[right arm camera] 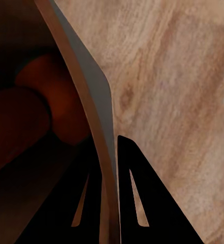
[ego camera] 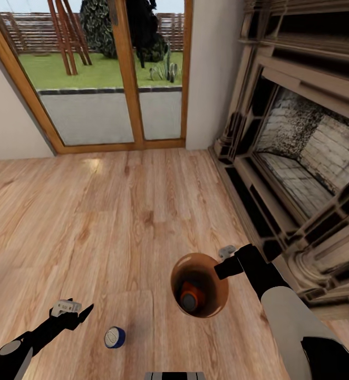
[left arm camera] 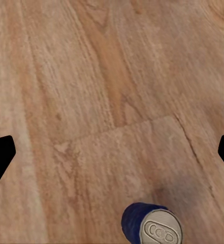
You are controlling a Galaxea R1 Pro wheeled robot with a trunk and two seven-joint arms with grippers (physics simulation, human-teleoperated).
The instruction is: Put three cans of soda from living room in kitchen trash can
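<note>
At the left of the head view the left gripper (ego camera: 82, 311) hangs low over the light wood floor (ego camera: 116, 221), its jaws spread wide and holding nothing; in the left wrist view the two dark fingertips (left arm camera: 0, 157) sit at opposite edges with bare boards between them. Just beside it, toward the middle, the blue soda can (ego camera: 114, 337) stands upright on the floor, silver top up (it also shows in the left wrist view (left arm camera: 152, 229), apart from both fingers). Further right the trash can (ego camera: 200, 285) shows its glossy orange-brown inside, with an orange soda can (ego camera: 189, 297) lying within. The right gripper (ego camera: 223, 270) pinches the bin's rim: in the right wrist view its fingers (right arm camera: 134, 203) press on either side of the thin wall (right arm camera: 91, 107). Beyond stand wood-framed glass doors (ego camera: 127, 79), and the carved fireplace (ego camera: 301, 142) is at the far right.
</note>
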